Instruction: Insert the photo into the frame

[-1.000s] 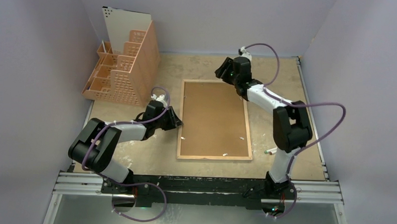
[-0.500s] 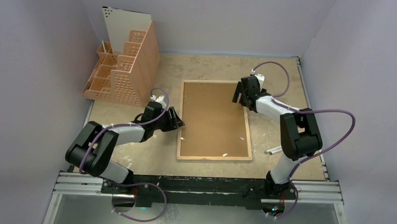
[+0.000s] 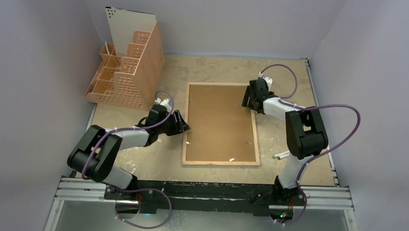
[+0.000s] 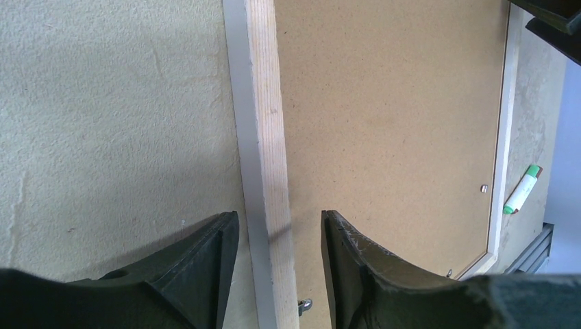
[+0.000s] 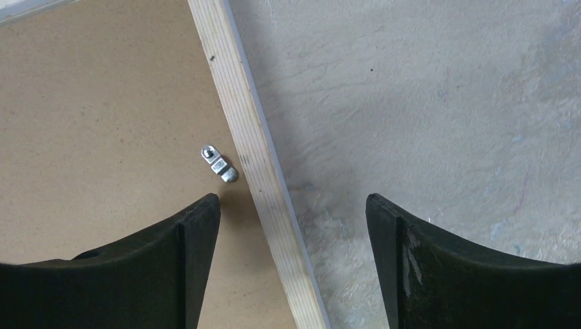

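Observation:
The frame [image 3: 220, 162] lies face down on the table, its light wood back rim up and a brown backing sheet [image 3: 220, 124] filling it. The photo is hidden from every view. My left gripper [image 3: 184, 126] is low at the frame's left edge. In the left wrist view it [image 4: 279, 218] stands open, with the rim [image 4: 264, 103] running between its fingers without touching them. My right gripper [image 3: 247, 101] is at the upper right edge. It [image 5: 293, 202] is open wide across that rim [image 5: 233, 89], one finger over the backing and one over the table.
A peach slotted organiser [image 3: 129, 72] holding an upright white sheet [image 3: 128, 25] stands at the back left. A green-capped marker [image 3: 280, 156] lies right of the frame's near corner. Small metal tabs [image 5: 219, 163] sit along the rim's inner edge.
My right arm swung from the frame's far edge down to its right rim, and its jaws opened wider. My left gripper stayed at the left rim and opened.

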`<state>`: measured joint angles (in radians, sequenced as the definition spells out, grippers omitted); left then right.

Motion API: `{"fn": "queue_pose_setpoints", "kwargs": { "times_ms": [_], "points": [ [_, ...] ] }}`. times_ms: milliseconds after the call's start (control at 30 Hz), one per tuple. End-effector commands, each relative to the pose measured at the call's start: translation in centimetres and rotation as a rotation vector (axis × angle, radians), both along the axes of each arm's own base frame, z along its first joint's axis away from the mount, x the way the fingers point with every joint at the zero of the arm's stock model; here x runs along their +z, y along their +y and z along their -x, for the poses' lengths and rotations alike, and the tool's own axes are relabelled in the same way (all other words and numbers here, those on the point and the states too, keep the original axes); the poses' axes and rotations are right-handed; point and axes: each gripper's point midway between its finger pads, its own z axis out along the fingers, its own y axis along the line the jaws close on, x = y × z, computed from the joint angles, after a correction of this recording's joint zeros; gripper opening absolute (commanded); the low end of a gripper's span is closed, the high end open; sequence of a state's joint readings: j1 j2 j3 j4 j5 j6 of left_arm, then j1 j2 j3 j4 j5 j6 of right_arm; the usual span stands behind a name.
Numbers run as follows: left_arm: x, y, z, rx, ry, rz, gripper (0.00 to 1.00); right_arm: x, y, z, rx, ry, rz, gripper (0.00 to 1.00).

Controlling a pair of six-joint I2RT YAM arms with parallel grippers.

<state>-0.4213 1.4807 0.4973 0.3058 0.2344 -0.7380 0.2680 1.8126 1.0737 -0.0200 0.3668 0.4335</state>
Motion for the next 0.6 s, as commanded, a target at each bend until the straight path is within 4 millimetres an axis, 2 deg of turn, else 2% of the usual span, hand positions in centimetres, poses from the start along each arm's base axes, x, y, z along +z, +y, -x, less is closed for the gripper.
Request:
{"fn": "queue_pose_setpoints", "kwargs": {
  "times_ms": [0, 433, 567],
  "points": [
    [-2.5, 1.1, 2.0, -0.016, 0.088, -0.07, 0.5, 0.7, 0.5, -1.6, 0.021, -0.03, 0.006, 0.78],
    [-2.9, 1.3, 2.0, -0.013, 0.097, -0.085, 0.5, -0.7, 0.1, -1.7, 0.001, -0.007, 0.026, 0.52],
    [-2.9, 1.4, 2.0, -0.013, 0.099, -0.087, 0.5, -0.7, 0.2, -2.2, 0.004, -0.027, 0.021, 0.5]
  ]
}}
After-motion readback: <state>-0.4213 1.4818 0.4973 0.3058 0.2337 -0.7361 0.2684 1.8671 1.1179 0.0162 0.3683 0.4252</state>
